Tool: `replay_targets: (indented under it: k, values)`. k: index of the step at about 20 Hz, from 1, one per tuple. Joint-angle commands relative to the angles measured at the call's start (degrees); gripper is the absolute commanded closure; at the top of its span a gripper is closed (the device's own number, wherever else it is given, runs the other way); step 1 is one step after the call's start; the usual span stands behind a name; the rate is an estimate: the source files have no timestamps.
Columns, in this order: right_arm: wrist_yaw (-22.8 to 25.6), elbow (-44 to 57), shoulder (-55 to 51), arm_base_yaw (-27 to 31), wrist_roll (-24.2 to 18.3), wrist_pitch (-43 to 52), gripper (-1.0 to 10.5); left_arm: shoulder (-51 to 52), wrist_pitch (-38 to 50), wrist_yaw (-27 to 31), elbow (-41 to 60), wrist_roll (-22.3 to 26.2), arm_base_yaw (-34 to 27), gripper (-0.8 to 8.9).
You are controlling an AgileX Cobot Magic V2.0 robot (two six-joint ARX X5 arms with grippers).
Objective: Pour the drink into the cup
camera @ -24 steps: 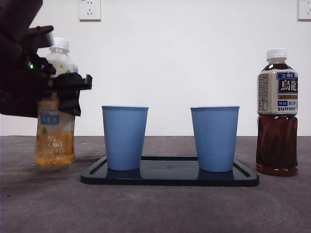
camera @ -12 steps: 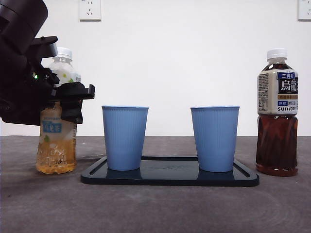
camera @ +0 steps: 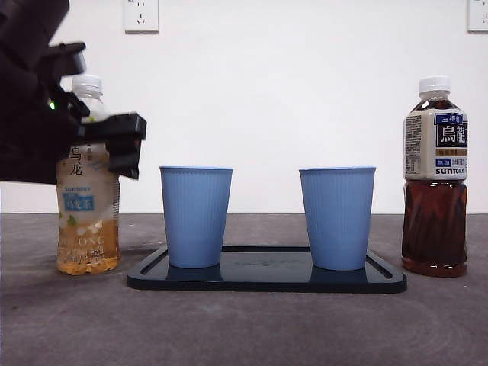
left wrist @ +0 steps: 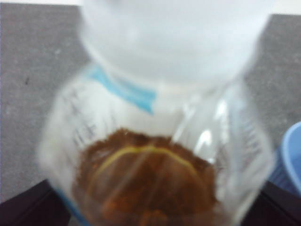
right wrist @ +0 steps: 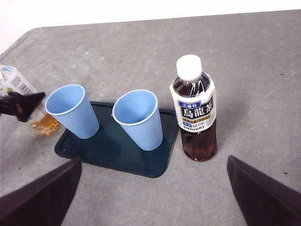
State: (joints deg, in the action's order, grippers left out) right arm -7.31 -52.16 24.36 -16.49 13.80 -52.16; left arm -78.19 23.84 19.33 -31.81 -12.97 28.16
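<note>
Here, at the left of the front view, the left tool (camera: 114, 145) is open around the pale tea bottle (camera: 86, 206), which stands upright on the grey bench (camera: 244, 328) just left of the dark tray (camera: 267, 278). Two blue cups (camera: 196, 216) stand on that tray. The dark tea bottle (camera: 435, 179) stands at the far right. The right tool (right wrist: 150, 197) hangs high above, jaws wide apart.

White wall (camera: 305, 91) with two sockets (camera: 141, 14), above grey table (camera: 244, 328).
</note>
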Motion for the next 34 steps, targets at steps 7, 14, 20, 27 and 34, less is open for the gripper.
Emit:
replay_targets:
  k: [7, 14, 20, 27, 34]
  values:
    - [0.15, -0.66, 0.22, -0.24, 1.25, 0.2, 4.5, 22.23, -20.74, -0.07, -1.42, -2.93, 3.23, 3.45]
    - [-8.92, -0.66, 0.22, -0.26, 1.18, 0.24, 4.5, 43.25, -52.85, -22.51, -12.24, -3.56, 5.38, 3.45]
    - [-23.82, -0.66, 0.22, -0.26, -2.67, 0.33, 4.5, 50.58, -70.66, -31.39, -23.19, -2.47, 5.4, 3.46]
    - [-29.27, -0.66, 0.22, -0.26, -2.16, 3.3, 4.5, 54.64, -72.67, -31.69, -26.73, -1.64, 5.4, 3.73]
    - [-28.87, -0.66, 0.22, -0.24, -2.08, 3.28, 5.7, 54.64, -73.99, -31.65, -26.73, -1.51, 5.4, 6.05]
